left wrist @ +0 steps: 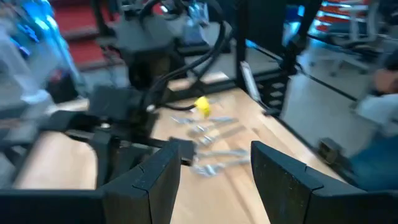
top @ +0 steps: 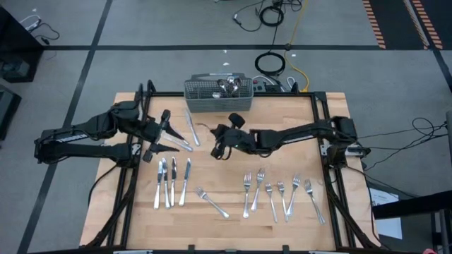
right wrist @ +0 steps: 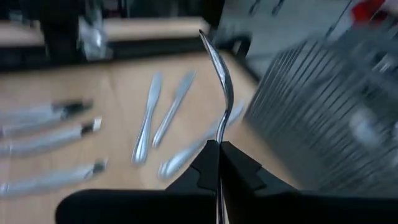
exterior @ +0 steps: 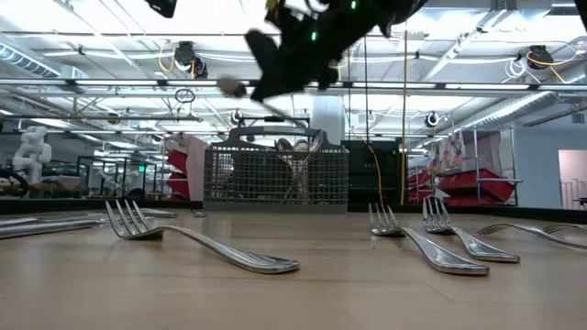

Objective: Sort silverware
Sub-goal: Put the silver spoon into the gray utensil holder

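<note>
Holding forks (top: 279, 195) at five o'clock and knives (top: 171, 182) at seven, the desk (top: 233, 226) has a basket (top: 217, 95) at twelve. Right pincer (right wrist: 219, 163) squeezes a spoon (right wrist: 221, 93) mid-desk. Left pincer (left wrist: 214, 167) gapes apart at nine.

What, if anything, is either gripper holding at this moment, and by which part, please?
The right gripper is shut on one slim piece of silverware, pinched at one end; which end cannot be told. The left gripper is open and holds nothing.

Shiny silverware on bench: four knives (top: 171, 182) side by side at 8 o'clock; forks (top: 281, 195) fanned at 4 o'clock; lone fork (top: 212, 202) at 6; one curved piece (right wrist: 220, 93) upright, pinched in right hand (right wrist: 219, 163).
</note>
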Controlling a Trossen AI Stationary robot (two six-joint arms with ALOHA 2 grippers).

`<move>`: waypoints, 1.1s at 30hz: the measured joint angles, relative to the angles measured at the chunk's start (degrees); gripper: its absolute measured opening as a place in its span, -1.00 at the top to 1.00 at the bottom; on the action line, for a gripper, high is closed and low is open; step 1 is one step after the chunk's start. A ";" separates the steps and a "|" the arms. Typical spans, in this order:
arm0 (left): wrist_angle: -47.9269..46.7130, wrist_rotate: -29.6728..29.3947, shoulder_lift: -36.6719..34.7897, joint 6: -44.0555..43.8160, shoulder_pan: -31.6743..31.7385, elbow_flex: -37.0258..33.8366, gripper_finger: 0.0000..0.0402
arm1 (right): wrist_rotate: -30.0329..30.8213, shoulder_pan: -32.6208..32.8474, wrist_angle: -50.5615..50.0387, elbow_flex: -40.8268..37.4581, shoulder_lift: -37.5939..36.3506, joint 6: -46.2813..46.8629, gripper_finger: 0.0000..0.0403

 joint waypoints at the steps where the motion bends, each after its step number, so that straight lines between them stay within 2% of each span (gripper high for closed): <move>1: 1.80 -0.30 0.00 0.38 0.03 -0.47 0.00 | 0.82 -0.02 1.25 0.00 -1.12 -1.60 1.00; 5: 7.61 -3.26 0.04 0.63 0.14 -3.05 0.00 | 1.36 -0.02 7.51 0.05 -5.84 -7.55 1.00; 10: 14.85 -8.60 0.04 0.84 0.16 -8.10 0.00 | 1.11 0.13 10.67 0.07 -9.60 -13.21 1.00; 13: 23.91 -11.35 0.06 0.61 0.27 -12.37 0.00 | 0.90 0.46 12.51 0.09 -10.57 -15.15 1.00; 17: 41.47 -13.69 1.30 0.41 1.76 -18.17 0.00 | 0.59 1.17 12.75 0.09 -10.51 -16.41 1.00; 21: 57.08 -13.71 5.35 -2.86 3.85 -22.37 0.00 | 0.57 2.05 13.73 0.07 -10.50 -17.28 1.00; 26: 63.25 -10.35 11.83 -5.79 5.43 -22.64 0.00 | 0.52 2.77 14.58 0.07 -10.50 -18.17 1.00; 33: 81.82 -7.68 20.49 -9.84 5.44 -22.64 0.00 | -0.47 2.80 14.18 0.07 -9.87 -17.99 1.00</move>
